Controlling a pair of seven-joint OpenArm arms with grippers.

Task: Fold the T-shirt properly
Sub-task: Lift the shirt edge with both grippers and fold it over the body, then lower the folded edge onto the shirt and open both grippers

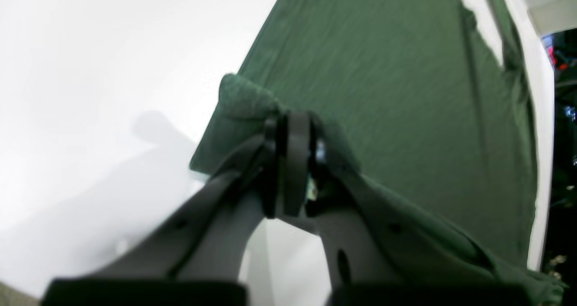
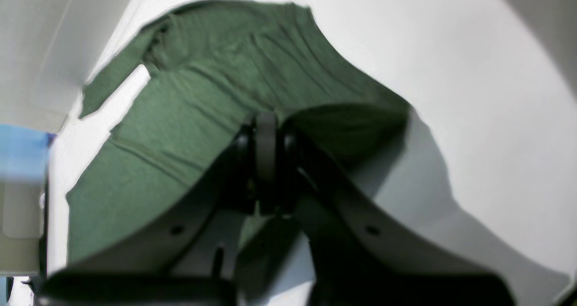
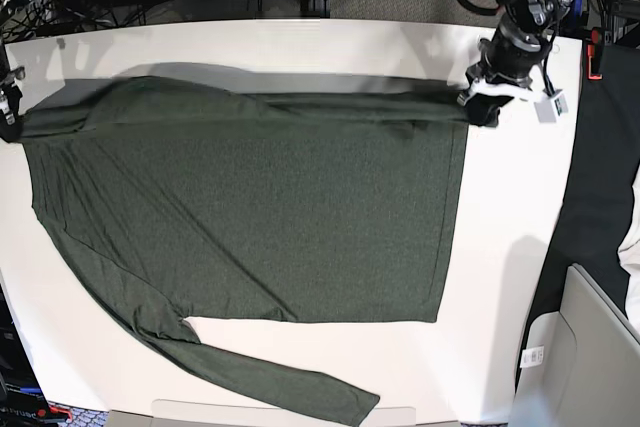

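We see the left gripper pinching the T-shirt. The right gripper pinches it too, cloth spread beyond both.

No legible text, brand or number can be made out anywhere. A small white tag is seen in the base view, but its print is too small to be read.

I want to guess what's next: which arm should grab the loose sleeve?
Right, probably. The sleeve lies on the side of the right gripper; the left gripper pinches the shirt at the opposite hem corner.
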